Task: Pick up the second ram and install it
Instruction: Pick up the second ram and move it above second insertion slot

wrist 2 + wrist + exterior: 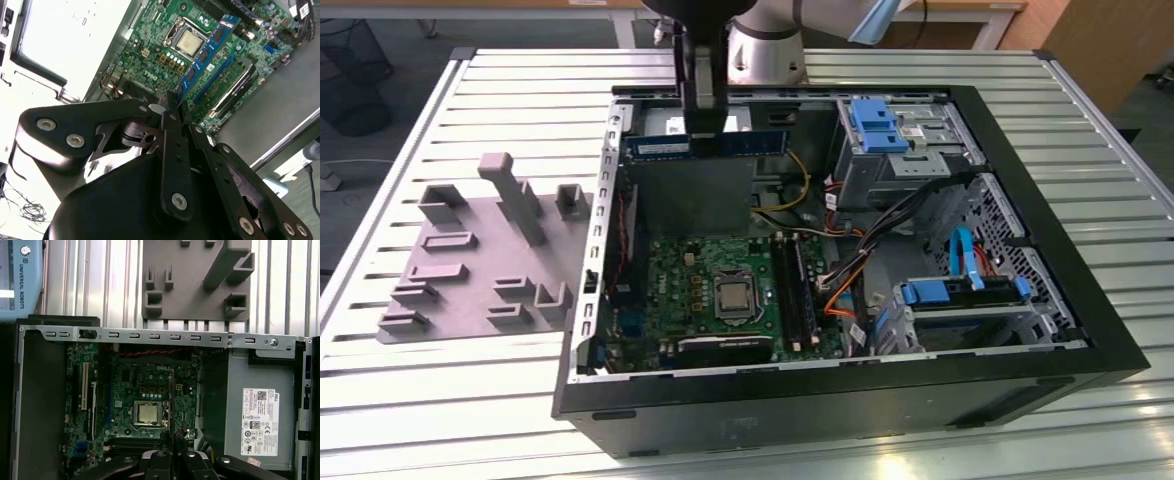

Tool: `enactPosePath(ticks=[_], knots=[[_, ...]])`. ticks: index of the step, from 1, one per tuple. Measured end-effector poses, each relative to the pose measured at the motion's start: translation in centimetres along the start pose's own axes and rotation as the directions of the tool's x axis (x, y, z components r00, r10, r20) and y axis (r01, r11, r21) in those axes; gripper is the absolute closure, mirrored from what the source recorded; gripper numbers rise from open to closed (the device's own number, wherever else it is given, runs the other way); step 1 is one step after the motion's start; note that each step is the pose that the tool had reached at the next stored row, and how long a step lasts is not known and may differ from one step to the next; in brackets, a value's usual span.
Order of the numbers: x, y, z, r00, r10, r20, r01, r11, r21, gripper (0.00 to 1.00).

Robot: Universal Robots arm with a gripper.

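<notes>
The second ram (654, 148), a long blue-green stick with dark chips, hangs level above the rear of the open computer case (1067, 300), over a grey panel. My gripper (704, 130) comes down from above and is shut on the stick's middle. In the second wrist view the black fingers (170, 130) clamp the ram (207, 50), which stretches out over the green motherboard (150, 45) beside the processor (189, 42). The black memory slots (794, 290) lie lower on the board, apart from the stick. In the first wrist view the gripper (172, 456) is over the motherboard (125, 385).
A grey holder plate (480, 260) with upright blocks sits on the slatted table at the exterior view's left of the case. Blue drive cages (881, 125) and orange and red cables (854, 270) fill the case's other side. Another green stick (222, 82) lies along the slots.
</notes>
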State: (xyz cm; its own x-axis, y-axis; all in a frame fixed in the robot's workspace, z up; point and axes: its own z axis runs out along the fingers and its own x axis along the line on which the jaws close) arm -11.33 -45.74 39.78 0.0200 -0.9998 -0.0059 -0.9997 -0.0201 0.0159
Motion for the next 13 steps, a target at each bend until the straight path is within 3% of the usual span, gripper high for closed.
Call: enactPosePath(ticks=[6,13], knots=[[0.02,-1.25,-0.02,1.0000,0.003,0.0001,-0.003,1.0000,0.0000,0.86],[0.07,-3.75,-0.06,1.0000,0.004,0.0001,-0.004,1.0000,0.0000,0.86]])
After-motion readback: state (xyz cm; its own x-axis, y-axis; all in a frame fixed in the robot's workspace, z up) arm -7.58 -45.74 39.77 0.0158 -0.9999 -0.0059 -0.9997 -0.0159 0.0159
